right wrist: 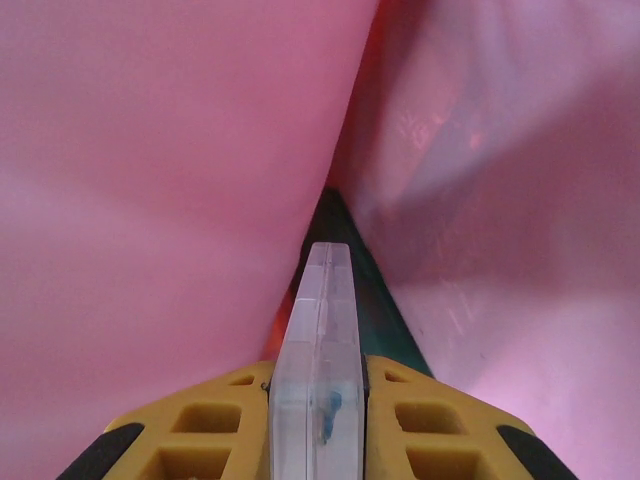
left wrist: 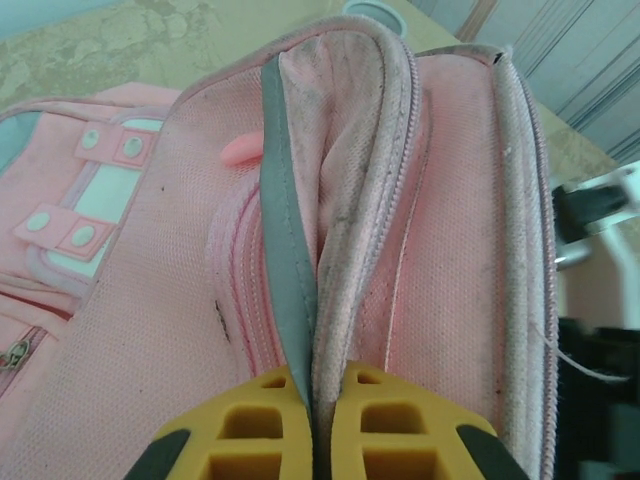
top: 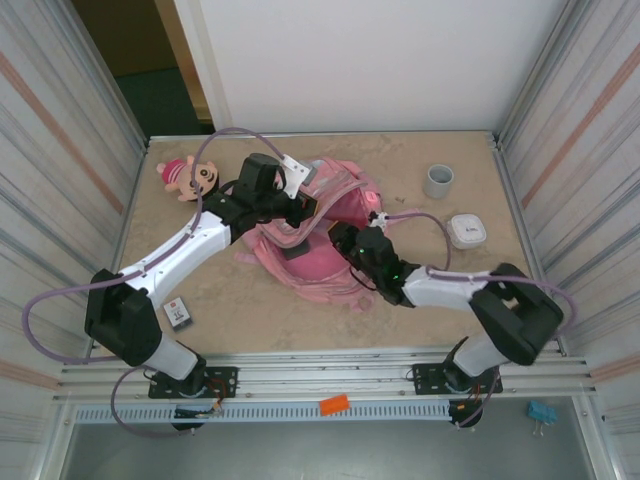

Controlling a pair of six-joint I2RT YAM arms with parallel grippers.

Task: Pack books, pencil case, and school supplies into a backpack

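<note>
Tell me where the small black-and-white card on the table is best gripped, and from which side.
Take the card from straight above, I think, closing across its narrower width. It lies flat on the table, so its sides offer hardly any height to pinch from sideways.

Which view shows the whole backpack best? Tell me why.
Top external: the backpack lies on the table, nearly its whole outline visible. Left wrist gives a close-up of its rim, pinched in the left hand. Right wrist gives pink lining around the right hand, shut on a clear flat piece.
</note>
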